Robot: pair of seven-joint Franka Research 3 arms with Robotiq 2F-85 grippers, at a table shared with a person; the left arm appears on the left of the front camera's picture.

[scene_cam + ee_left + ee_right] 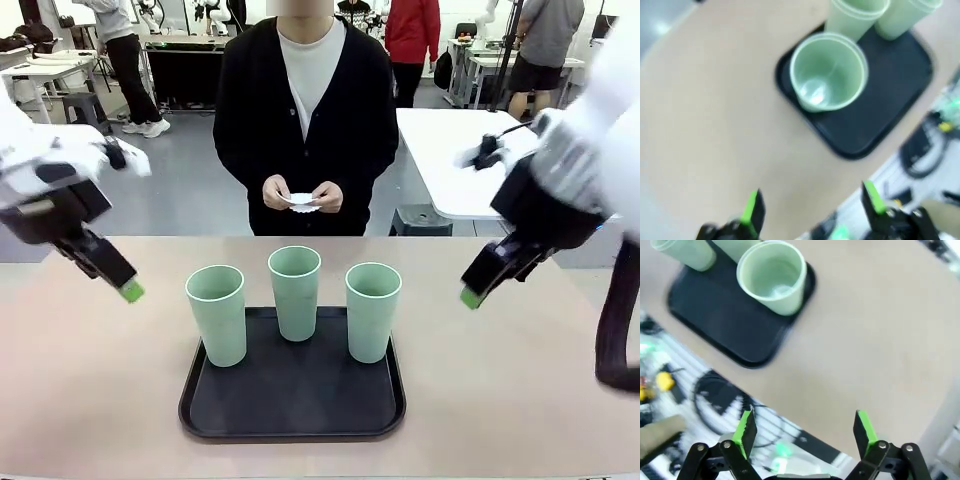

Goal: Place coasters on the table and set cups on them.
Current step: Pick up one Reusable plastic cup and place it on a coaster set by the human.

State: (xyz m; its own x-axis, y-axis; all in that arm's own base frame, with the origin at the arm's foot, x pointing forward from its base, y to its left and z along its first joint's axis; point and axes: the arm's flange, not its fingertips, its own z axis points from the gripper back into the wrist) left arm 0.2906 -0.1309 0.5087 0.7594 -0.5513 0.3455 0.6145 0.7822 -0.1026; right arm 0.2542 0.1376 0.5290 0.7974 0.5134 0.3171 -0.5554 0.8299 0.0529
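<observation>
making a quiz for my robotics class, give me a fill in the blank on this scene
The three mint-green cups stand on a black ____. The person's hands hold white ____. The left gripper and right gripper, above the beige table, both have jaws ____.
Missing words: tray; coasters; open.

Spread right hand (805,426) hangs over the table (880,340) near cups (772,277) on tray (725,320).

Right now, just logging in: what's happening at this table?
Three cups stand on the black tray on the table, untouched. The person at the far side holds the white coasters in both hands; none lies on the table yet. The left gripper and right gripper hover open on either side of the tray, holding nothing.
</observation>
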